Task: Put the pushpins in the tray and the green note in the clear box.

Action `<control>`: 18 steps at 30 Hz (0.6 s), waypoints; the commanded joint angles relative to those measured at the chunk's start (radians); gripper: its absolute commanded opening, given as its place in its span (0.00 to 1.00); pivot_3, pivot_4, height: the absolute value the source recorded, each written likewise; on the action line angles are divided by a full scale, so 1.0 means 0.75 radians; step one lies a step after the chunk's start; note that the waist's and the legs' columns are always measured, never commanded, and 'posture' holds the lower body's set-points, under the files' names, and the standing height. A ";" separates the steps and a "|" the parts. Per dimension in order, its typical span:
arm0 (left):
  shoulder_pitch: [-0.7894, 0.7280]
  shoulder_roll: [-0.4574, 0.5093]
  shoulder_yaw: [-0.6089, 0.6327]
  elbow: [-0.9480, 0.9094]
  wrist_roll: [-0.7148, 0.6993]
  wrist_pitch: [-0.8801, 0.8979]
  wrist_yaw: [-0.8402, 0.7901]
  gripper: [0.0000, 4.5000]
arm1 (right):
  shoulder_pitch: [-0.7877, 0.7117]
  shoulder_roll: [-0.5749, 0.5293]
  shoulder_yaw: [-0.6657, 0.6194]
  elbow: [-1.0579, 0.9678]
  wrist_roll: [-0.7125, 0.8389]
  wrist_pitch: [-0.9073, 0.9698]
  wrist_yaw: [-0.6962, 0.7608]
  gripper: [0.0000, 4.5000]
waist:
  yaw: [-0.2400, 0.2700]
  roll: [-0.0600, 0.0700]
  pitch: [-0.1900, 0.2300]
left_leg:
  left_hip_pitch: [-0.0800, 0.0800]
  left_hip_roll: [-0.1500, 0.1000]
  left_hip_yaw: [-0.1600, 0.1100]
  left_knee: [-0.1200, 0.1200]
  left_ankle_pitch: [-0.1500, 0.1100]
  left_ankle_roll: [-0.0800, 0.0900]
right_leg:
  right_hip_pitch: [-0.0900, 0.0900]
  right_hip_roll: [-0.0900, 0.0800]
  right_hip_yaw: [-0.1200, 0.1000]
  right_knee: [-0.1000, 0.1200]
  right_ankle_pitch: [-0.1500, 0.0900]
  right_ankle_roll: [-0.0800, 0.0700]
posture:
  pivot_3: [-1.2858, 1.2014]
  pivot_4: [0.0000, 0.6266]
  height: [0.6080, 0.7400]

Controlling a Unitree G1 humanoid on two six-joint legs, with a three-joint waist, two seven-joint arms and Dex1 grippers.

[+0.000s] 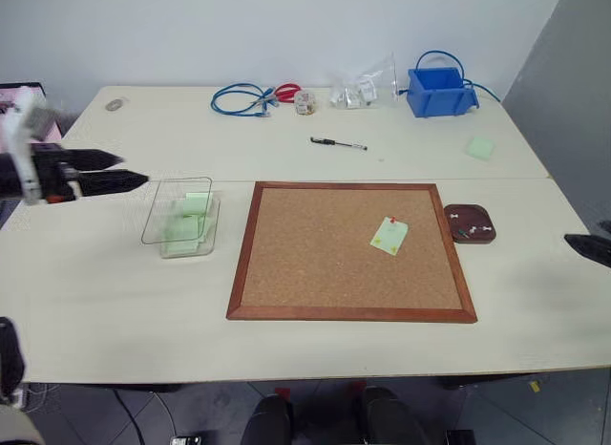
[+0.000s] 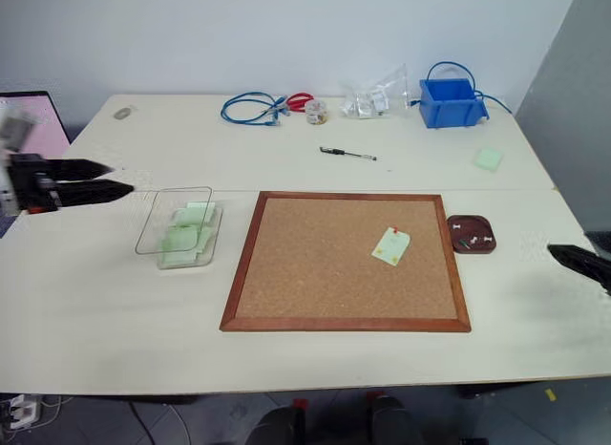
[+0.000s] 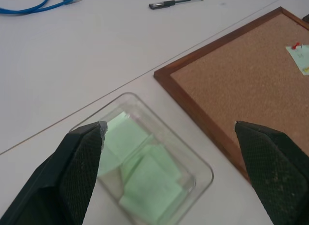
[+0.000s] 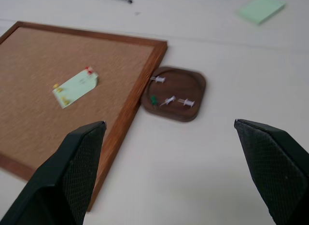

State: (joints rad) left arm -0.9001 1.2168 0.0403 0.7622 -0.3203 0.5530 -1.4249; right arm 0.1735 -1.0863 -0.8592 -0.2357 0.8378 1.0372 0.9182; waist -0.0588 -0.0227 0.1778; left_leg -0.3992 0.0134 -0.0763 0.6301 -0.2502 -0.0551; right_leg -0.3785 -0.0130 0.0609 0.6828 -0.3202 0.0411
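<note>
Looking past our right gripper (image 4: 169,186), whose two black fingers stand spread wide and hold nothing, we find the green note (image 4: 75,89) ahead and off toward our left, lying on the cork board (image 1: 351,251) with a red pushpin (image 4: 89,69) at one corner and what look like two yellow ones (image 4: 56,86) near the other end. Its long axis runs slantwise between the red pin and the yellow ones. The dark brown tray (image 4: 175,93) sits straight ahead of this gripper, touching the board's frame, with several pins already in it. Our left gripper (image 3: 169,176), likewise spread wide and empty, hovers over the clear box (image 3: 145,172), which already holds green notes, so we judge the right arm nearer for pulling the pins.
</note>
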 commanded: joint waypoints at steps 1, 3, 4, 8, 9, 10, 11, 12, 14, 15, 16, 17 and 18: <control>0.036 0.025 0.069 -0.003 -0.002 -0.040 -0.006 0.99 | 0.000 0.014 0.004 -0.079 0.027 0.001 0.021 1.00 | 0.003 0.000 0.001 | 0.000 0.000 0.000 0.000 0.000 0.000 | 0.000 0.000 0.000 0.000 0.000 0.000 | 0.52 0.24 1.00; 0.111 0.024 0.072 -0.074 -0.008 -0.029 -0.031 0.99 | -0.016 0.021 0.060 -0.104 0.048 0.007 0.024 1.00 | 0.004 0.000 0.000 | 0.001 0.000 0.000 0.001 0.000 0.000 | 0.000 0.000 0.000 0.000 0.001 0.002 | 0.52 0.24 1.00; 0.128 0.018 0.079 -0.103 -0.023 0.014 -0.041 0.99 | -0.031 0.022 0.087 -0.104 0.055 0.010 0.023 1.00 | 0.004 -0.001 0.001 | 0.001 0.000 0.000 0.001 0.000 0.000 | 0.001 0.000 0.000 0.001 0.001 0.002 | 0.52 0.24 1.00; 0.214 0.003 0.113 -0.226 -0.072 0.102 -0.059 0.99 | -0.038 0.021 0.148 -0.100 0.024 -0.017 0.027 1.00 | 0.005 -0.004 0.003 | 0.000 0.000 -0.001 0.002 0.000 0.000 | 0.000 0.000 0.000 0.002 0.001 0.002 | 0.52 0.24 1.00; 0.298 0.004 0.116 -0.324 -0.091 0.111 -0.081 0.99 | -0.029 0.025 0.169 -0.107 0.004 -0.032 0.026 1.00 | 0.006 -0.004 0.003 | 0.000 0.000 -0.001 0.002 0.000 0.000 | 0.000 0.000 0.000 0.002 0.001 0.002 | 0.52 0.24 1.00; 0.375 0.009 0.120 -0.411 -0.109 0.121 -0.100 0.99 | -0.015 0.026 0.186 -0.122 -0.018 -0.048 0.024 1.00 | 0.006 -0.004 0.003 | 0.000 0.000 0.000 0.002 0.000 0.000 | 0.000 -0.001 0.000 0.002 0.001 0.002 | 0.52 0.24 1.00; 0.431 0.014 0.131 -0.482 -0.123 0.129 -0.111 0.99 | -0.001 0.029 0.187 -0.140 -0.022 -0.052 0.029 1.00 | 0.007 -0.003 0.003 | 0.000 0.000 0.000 0.002 0.000 0.000 | 0.000 -0.002 0.001 0.002 0.001 0.002 | 0.52 0.24 1.00; 0.450 0.018 0.147 -0.521 -0.143 0.161 -0.113 0.99 | 0.007 0.034 0.175 -0.152 -0.012 -0.045 0.032 1.00 | 0.008 -0.003 0.003 | -0.001 0.000 0.000 0.001 0.000 0.000 | -0.001 -0.002 0.001 0.001 0.001 0.001 | 0.52 0.24 1.00; 0.467 0.026 0.171 -0.558 -0.168 0.202 -0.105 0.99 | 0.014 0.040 0.153 -0.166 0.009 -0.035 0.036 1.00 | 0.012 -0.005 0.005 | -0.002 0.000 0.000 0.001 0.000 0.000 | -0.001 -0.003 0.001 0.001 0.001 0.001 | 0.52 0.24 1.00; 0.470 0.031 0.167 -0.564 -0.166 0.199 -0.104 0.99 | 0.020 0.041 0.145 -0.170 0.007 -0.040 0.041 1.00 | 0.014 -0.006 0.005 | -0.002 0.000 0.000 0.001 0.000 0.000 | -0.002 -0.002 0.000 0.001 0.001 0.001 | 0.52 0.24 1.00; 0.468 0.029 0.158 -0.565 -0.158 0.190 -0.097 0.99 | 0.028 0.041 0.141 -0.168 -0.002 -0.048 0.047 1.00 | 0.015 -0.006 0.005 | -0.002 0.000 -0.001 0.001 0.000 0.000 | -0.001 -0.002 -0.001 0.001 0.001 0.001 | 0.52 0.24 1.00; 0.458 0.023 0.151 -0.560 -0.153 0.188 -0.088 0.99 | 0.036 0.042 0.139 -0.163 -0.014 -0.058 0.051 1.00 | 0.016 -0.006 0.005 | -0.001 0.000 -0.001 0.002 0.000 0.000 | -0.001 -0.003 0.000 0.002 0.001 0.001 | 0.52 0.24 1.00; 0.445 0.016 0.146 -0.553 -0.149 0.183 -0.080 0.99 | 0.049 0.038 0.138 -0.161 -0.035 -0.070 0.053 1.00 | 0.017 -0.006 0.005 | 0.000 -0.001 0.000 0.002 0.001 0.000 | 0.000 -0.003 0.000 0.002 0.001 0.001 | 0.52 0.24 1.00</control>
State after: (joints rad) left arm -0.5422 1.2102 0.1230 0.3573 -0.4272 0.6936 -1.4928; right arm 0.2001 -1.0510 -0.7198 -0.3469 0.8332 1.0096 0.9431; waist -0.0464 -0.0270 0.1817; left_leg -0.3988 0.0128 -0.0766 0.6318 -0.2498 -0.0549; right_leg -0.3778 -0.0149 0.0607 0.6844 -0.3195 0.0420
